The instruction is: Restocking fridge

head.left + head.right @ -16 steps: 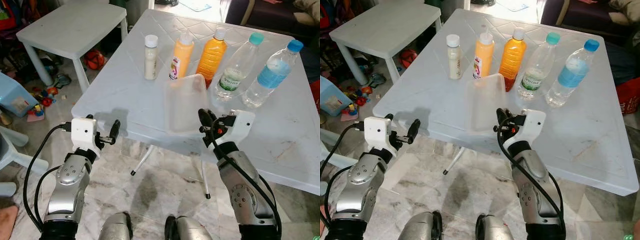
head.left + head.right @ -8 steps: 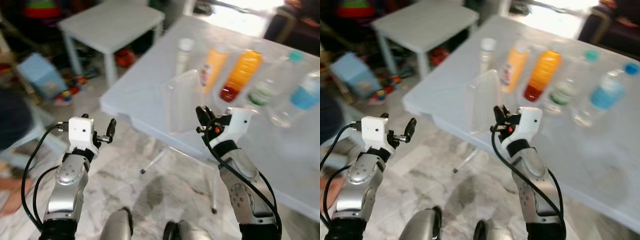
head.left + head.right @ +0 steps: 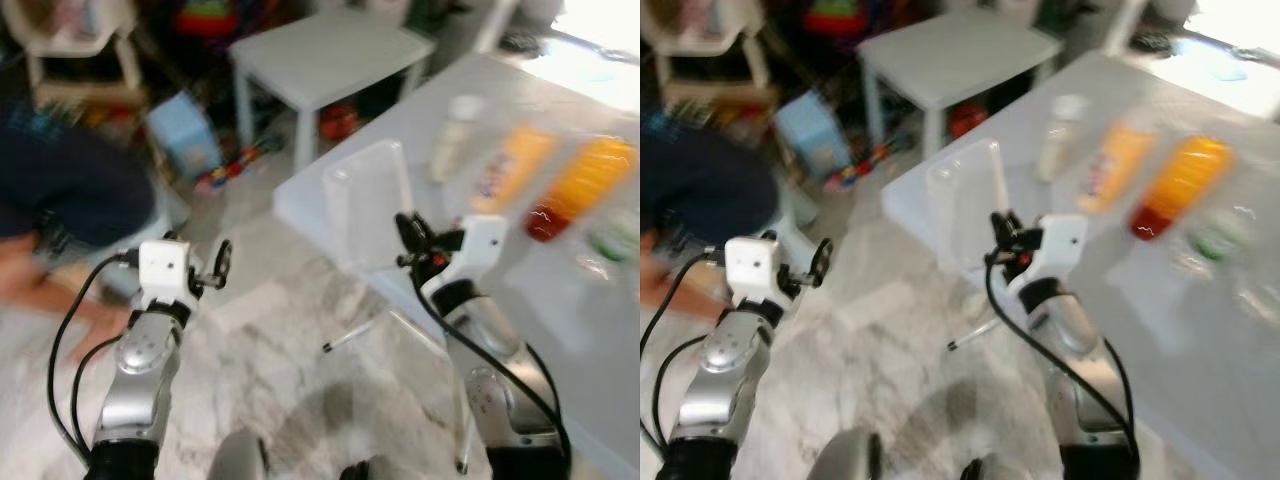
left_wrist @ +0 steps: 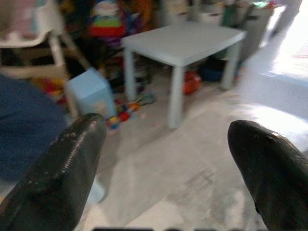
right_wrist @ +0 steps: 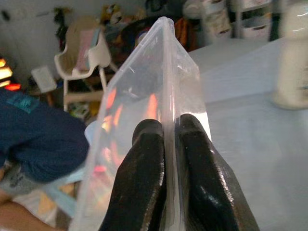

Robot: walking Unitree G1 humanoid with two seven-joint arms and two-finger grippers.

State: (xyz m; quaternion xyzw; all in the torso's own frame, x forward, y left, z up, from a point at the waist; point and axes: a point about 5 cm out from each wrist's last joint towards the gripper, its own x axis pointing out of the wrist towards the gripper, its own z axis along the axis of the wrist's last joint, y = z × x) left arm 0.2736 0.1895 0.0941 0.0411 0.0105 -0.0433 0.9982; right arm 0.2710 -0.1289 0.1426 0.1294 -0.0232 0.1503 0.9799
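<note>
Container [image 3: 366, 203], clear plastic, held upright in air at near edge of white table [image 3: 560, 300], pinched by rim between right gripper [image 5: 163, 132] fingers. Left gripper [image 4: 166, 159] spread wide, empty, over marble floor [image 3: 290, 380]. Bottles blurred on table behind.

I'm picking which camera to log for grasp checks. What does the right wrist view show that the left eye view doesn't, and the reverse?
Right wrist view: the right end effector has its two fingers pinched on the thin rim of the clear plastic container, contact plainly visible.

Left eye view: the left end effector open and holding nothing over the floor, plus the orange bottles on the table.

Both: the container held up, the white bottle, and a person in dark blue.
</note>
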